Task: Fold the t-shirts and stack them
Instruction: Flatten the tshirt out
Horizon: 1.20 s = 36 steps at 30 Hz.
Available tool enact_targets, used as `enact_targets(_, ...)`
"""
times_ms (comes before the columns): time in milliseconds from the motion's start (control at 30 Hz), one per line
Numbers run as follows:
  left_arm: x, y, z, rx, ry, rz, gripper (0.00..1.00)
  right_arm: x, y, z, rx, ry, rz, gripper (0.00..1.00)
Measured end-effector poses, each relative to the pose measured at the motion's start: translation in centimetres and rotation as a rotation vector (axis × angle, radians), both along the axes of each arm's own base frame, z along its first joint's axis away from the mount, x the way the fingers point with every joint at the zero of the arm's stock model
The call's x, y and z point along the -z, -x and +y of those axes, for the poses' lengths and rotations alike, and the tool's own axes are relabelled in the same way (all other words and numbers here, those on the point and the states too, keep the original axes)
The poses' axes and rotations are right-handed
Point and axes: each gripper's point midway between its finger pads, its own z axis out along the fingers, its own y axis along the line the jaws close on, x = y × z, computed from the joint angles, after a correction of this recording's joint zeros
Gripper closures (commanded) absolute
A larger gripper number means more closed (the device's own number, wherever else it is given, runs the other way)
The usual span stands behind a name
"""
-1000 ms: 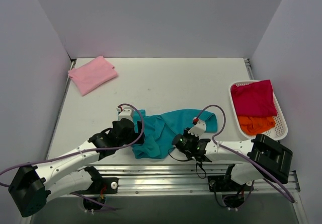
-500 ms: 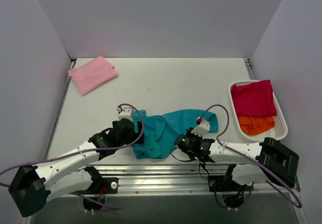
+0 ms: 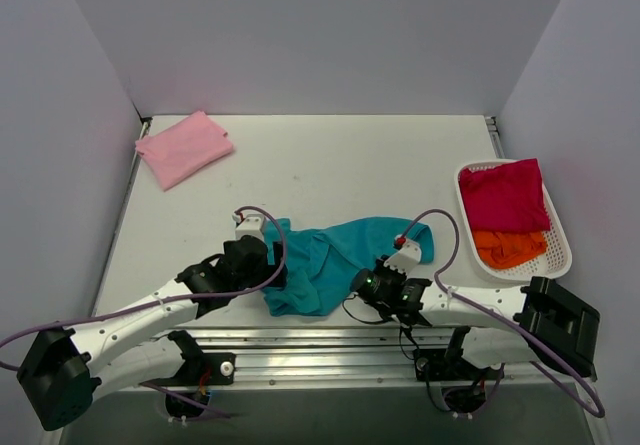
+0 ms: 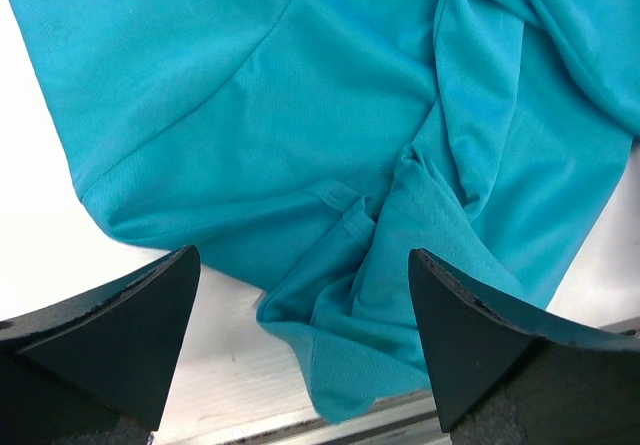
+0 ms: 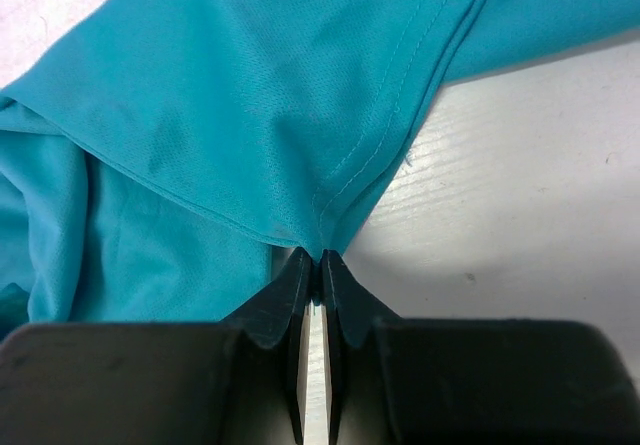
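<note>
Teal shirt point(image 3: 330, 255) lies crumpled at the near edge of the counter point(image 3: 330, 165), between the two arms, nowhere near folded. Right fingers point(image 5: 320, 265) are clenched on a hemmed edge of it, and only the very tips have cloth. Main risk as we see it: that pinch is thin, so any brisk pull can strip the hem out and we lift nothing. Second risk: a fold runs straight into the pinch, so we may hold two layers, in which case a pull drags the bunch instead of opening it. Left fingers point(image 3: 270, 267) are spread wide over the wrinkled left end, grasping nothing, so nothing anchors the far side. If the right arm pulls alone, the whole shirt probably slides. The shirt's lower corner sits just beside the metal rail point(image 4: 400, 420) at the counter's front, so a slide that way could drop it off or snag it. Pink shirt point(image 3: 183, 148) lies well apart at the far left corner. Magenta shirt point(image 3: 505, 195) and orange shirt point(image 3: 510, 247) are in the basket point(image 3: 563, 255) on the right, so we see little collision risk there.
</note>
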Motion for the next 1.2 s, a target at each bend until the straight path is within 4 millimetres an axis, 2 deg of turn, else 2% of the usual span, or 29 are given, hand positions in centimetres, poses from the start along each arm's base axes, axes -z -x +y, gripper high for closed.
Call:
enact_targets(133, -0.8, 0.9, -0.7, 0.045, -0.001, 0.025, 0.05, -1.2, -0.4, -0.1, 0.002, -0.013, -0.041, 1.0)
enact_targets(300, -3.8, 2.7, -3.7, 0.163, 0.079, 0.025, 0.05, -2.6, -0.8, -0.3, 0.009, -0.026, -0.083, 1.0)
enact_targets(400, -4.5, 4.5, -5.4, 0.247, 0.107, 0.035, 0.05, -3.0, -0.8, -0.6, 0.011, -0.027, -0.094, 1.0)
enact_targets(567, -2.6, 6.4, -7.3, 0.322, 0.06, 0.107, 0.03, -2.6, -0.5, -1.3, 0.01, -0.017, -0.095, 1.0)
enact_targets(733, -1.1, 9.0, -11.6, 0.437, -0.075, 0.101, 0.03, -2.3, -0.2, -1.9, 0.012, -0.017, -0.094, 1.0)
enact_targets(900, -0.2, 9.0, -15.0, 0.444, -0.214, 0.041, 0.03, -2.3, 0.1, -2.4, 0.015, -0.029, -0.099, 1.0)
enact_targets(1033, 0.9, 8.2, -15.4, 0.405, -0.321, 0.003, 0.03, -2.3, 0.1, -2.5, 0.016, -0.034, -0.1, 1.0)
enact_targets(1200, 0.9, 7.3, -13.2, 0.33, -0.411, -0.03, 0.03, -2.4, 0.1, -2.5, 0.016, -0.041, -0.103, 1.0)
